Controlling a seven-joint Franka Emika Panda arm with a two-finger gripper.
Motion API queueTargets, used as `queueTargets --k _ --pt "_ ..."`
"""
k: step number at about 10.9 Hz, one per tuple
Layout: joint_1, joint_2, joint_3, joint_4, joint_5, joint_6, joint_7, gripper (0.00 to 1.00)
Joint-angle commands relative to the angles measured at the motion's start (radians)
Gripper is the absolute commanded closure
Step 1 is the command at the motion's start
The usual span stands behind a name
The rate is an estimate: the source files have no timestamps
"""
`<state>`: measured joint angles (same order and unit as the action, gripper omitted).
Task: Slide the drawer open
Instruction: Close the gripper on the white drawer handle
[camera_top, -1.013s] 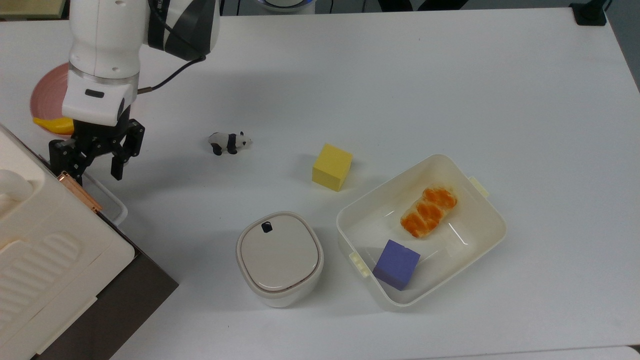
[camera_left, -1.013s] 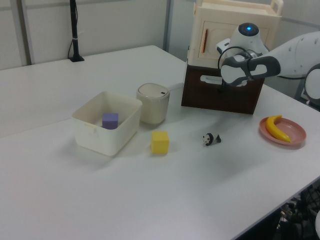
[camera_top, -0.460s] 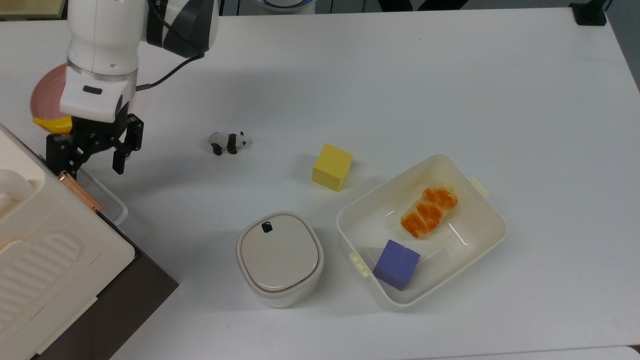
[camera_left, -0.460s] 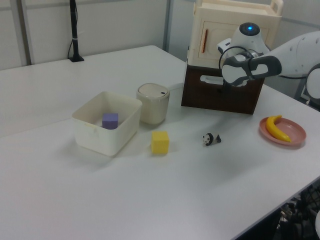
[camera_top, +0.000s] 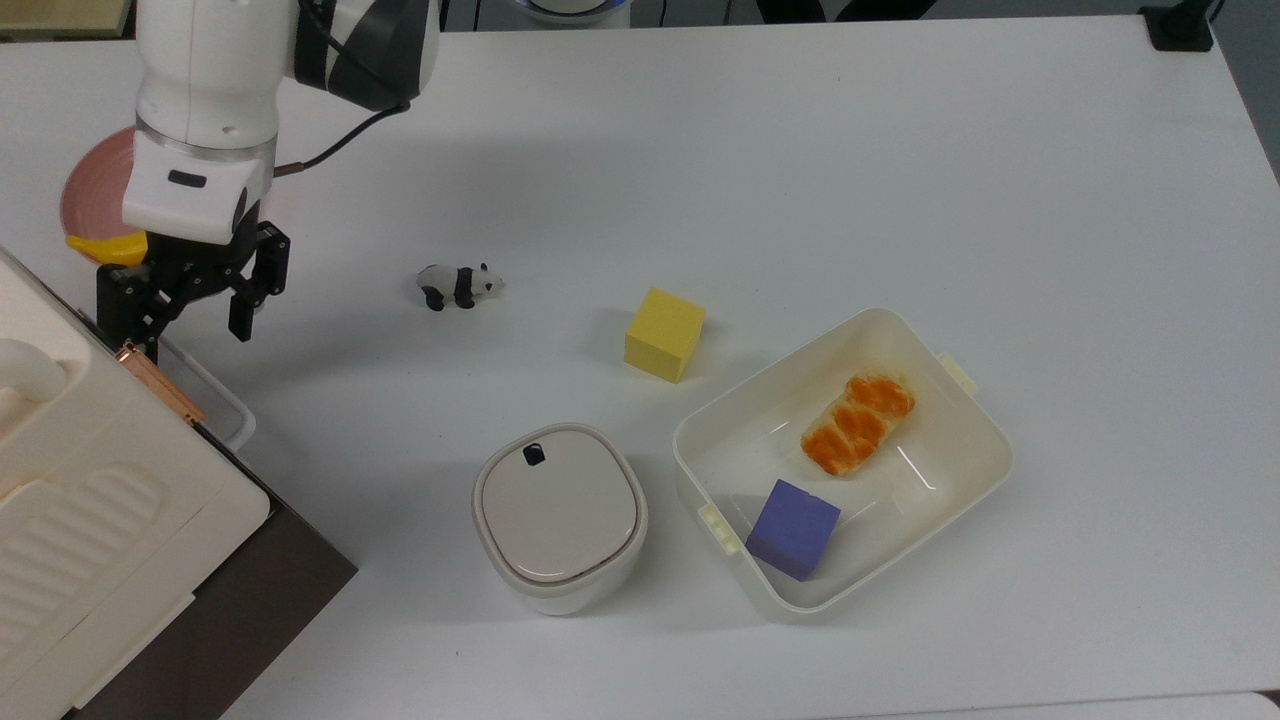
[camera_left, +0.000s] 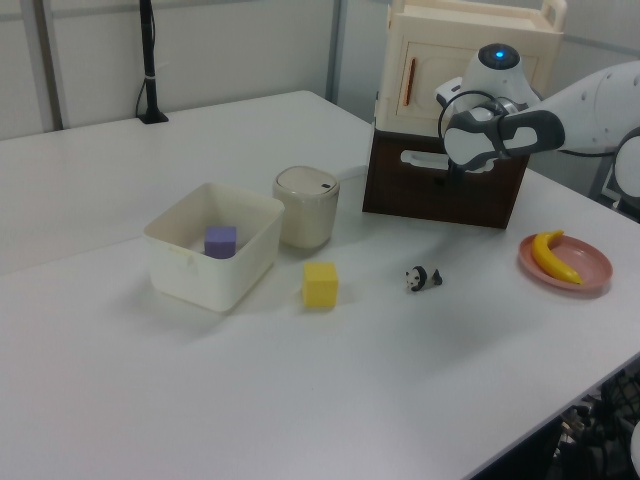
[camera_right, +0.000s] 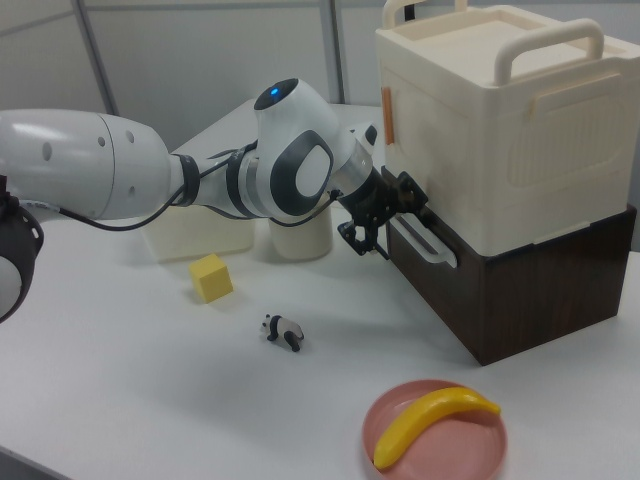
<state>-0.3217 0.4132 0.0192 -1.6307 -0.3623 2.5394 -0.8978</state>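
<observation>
The drawer is the dark brown box (camera_top: 262, 598) under a cream ribbed appliance (camera_top: 90, 480). Its front panel (camera_right: 470, 300) stands flush with the box, and its white loop handle (camera_top: 222, 408) sticks out from it. My gripper (camera_top: 178, 312) hangs open over the handle's end toward the top view's top left, one finger (camera_top: 243, 312) out over the table and the other by the appliance's copper handle. In the right view the gripper (camera_right: 388, 214) is right at the handle (camera_right: 432, 246), with nothing between its fingers. In the left view my wrist covers part of the drawer front (camera_left: 440, 192).
A pink plate (camera_right: 436, 440) with a banana (camera_right: 432, 420) lies beside the drawer. A toy panda (camera_top: 459, 284), a yellow cube (camera_top: 664, 333), a lidded cream pot (camera_top: 558, 514) and a white tub (camera_top: 985, 430) holding bread and a purple cube sit on the white table.
The gripper has crept slightly toward the top view's top, staying open. The drawer and the other objects have not moved.
</observation>
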Motion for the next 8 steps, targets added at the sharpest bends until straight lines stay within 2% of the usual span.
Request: queueTargets --k 1,3,4,6,8 --pt "0.015 -0.047 -0.005 -0.047 -0.001 -0.048 0.004 0.12" --pt "0.016 -0.04 -0.005 -0.043 -0.001 -0.048 0.022 0.18" --pt "0.016 -0.039 -0.005 -0.041 -0.001 -0.047 0.02 0.25" --pt "0.016 -0.033 -0.004 -0.04 -0.009 -0.041 0.013 0.5" --pt "0.016 -0.017 -0.004 -0.034 -0.018 -0.028 0.008 0.66"
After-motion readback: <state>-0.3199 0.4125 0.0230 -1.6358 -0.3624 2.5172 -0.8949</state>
